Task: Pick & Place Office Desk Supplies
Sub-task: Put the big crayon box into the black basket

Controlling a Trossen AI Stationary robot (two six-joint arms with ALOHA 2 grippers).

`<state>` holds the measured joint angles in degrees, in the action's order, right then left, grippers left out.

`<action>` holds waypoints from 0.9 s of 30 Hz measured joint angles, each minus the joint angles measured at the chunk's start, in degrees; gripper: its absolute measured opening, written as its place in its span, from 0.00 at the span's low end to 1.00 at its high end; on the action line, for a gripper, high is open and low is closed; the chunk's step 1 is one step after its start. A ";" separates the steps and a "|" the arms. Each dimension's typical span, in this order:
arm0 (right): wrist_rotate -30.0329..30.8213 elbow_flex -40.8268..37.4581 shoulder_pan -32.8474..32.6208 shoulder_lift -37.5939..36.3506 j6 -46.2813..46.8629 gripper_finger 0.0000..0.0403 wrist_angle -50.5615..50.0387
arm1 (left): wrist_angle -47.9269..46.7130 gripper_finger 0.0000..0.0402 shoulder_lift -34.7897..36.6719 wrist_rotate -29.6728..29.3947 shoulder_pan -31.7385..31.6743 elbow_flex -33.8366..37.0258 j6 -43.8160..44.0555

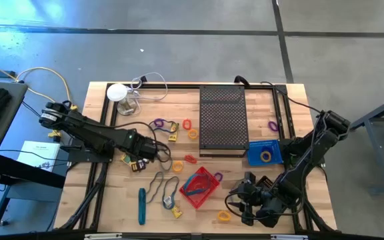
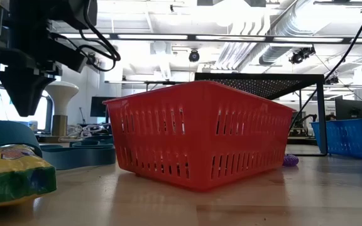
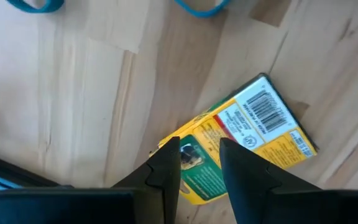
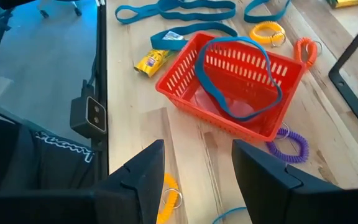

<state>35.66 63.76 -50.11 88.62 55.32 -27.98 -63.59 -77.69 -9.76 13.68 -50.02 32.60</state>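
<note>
My left gripper (image 3: 199, 163) points down, open, above a yellow packet (image 3: 247, 140) that lies flat on the wooden table; in the high view the gripper (image 1: 147, 155) stands over the packets (image 1: 136, 165) at the table's left. My right gripper (image 4: 194, 171) hangs open with nothing between its fingers near the front right (image 1: 237, 199), facing the red basket (image 4: 229, 87). A blue elastic band (image 4: 241, 109) lies draped over the basket's rim and into it. A yellow ring (image 4: 168, 194) lies on the table by the right gripper.
A black perforated tray (image 1: 222, 120) stands at the far middle, with a blue basket (image 1: 265, 153) to its right. A teal elastic band, grey loops (image 1: 160, 187) and coloured rings (image 1: 187, 125) lie scattered. A white round object (image 1: 117, 92) with a cable sits far left.
</note>
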 joint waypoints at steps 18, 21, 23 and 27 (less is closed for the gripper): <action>0.01 -0.12 0.00 0.00 0.36 0.44 0.41 | 1.40 0.46 0.00 -0.71 1.84 2.61 -3.34; 0.02 -0.11 0.00 0.00 0.25 0.44 0.41 | 1.44 0.59 0.00 -1.58 2.76 3.01 -5.12; 0.02 -0.10 0.00 0.00 -0.02 0.44 0.41 | 1.84 0.66 0.00 -1.68 3.47 3.02 -7.94; 0.06 -0.10 0.00 0.00 -0.08 0.44 0.41 | 2.51 0.79 0.00 -1.51 4.43 3.02 -10.34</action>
<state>35.72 63.66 -50.11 88.62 55.25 -27.57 -61.08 -77.69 -11.27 18.11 -47.00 22.26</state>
